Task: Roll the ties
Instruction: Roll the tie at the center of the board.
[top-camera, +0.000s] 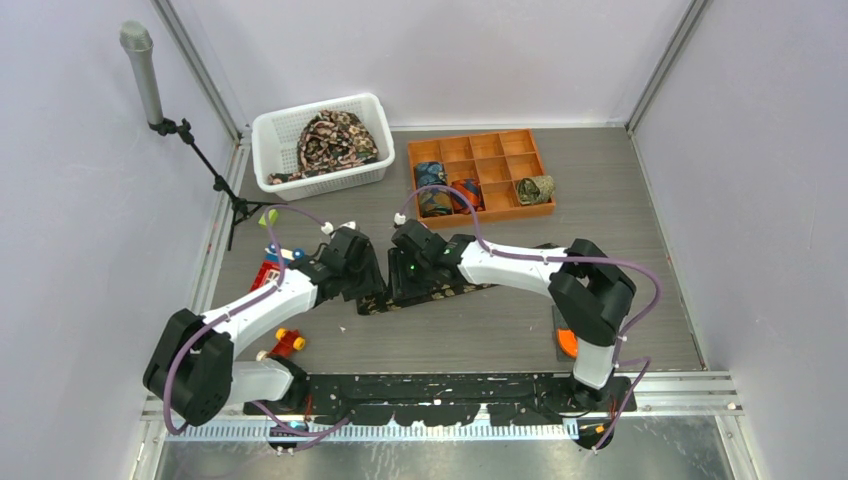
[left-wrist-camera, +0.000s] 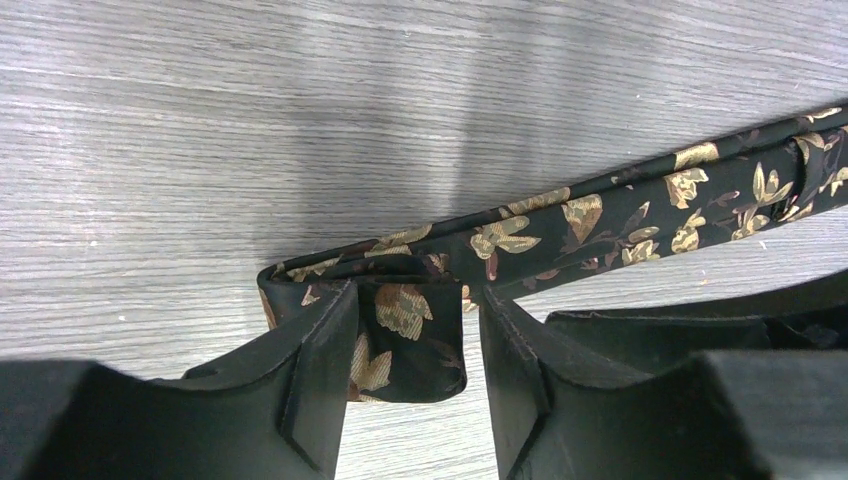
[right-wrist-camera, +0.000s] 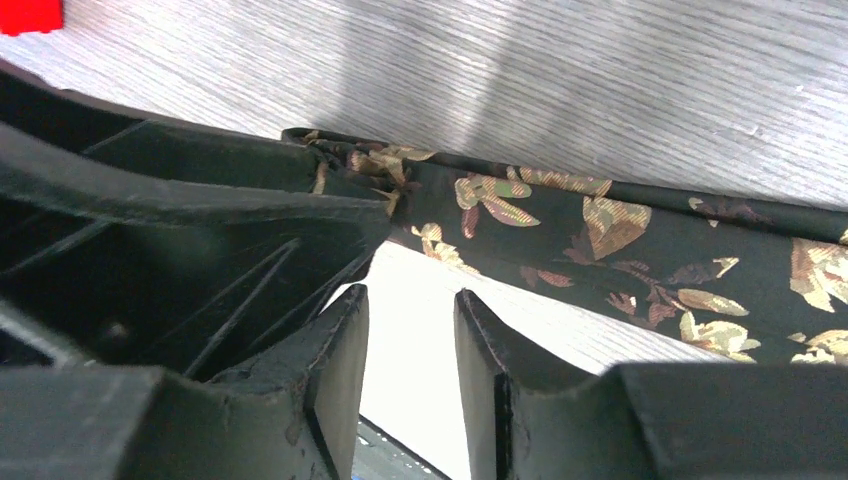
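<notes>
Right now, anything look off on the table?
The olive roll seems to bulge over the right rim of the orange tray, not seated squarely in its compartment. The black floral tie is only folded over at its end, a loose flap inside the open left gripper.

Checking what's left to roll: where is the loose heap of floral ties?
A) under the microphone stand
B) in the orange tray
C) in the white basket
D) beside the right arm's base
C: the heap of floral ties sits piled in the white basket; the orange tray holds only compact rolls.
</notes>
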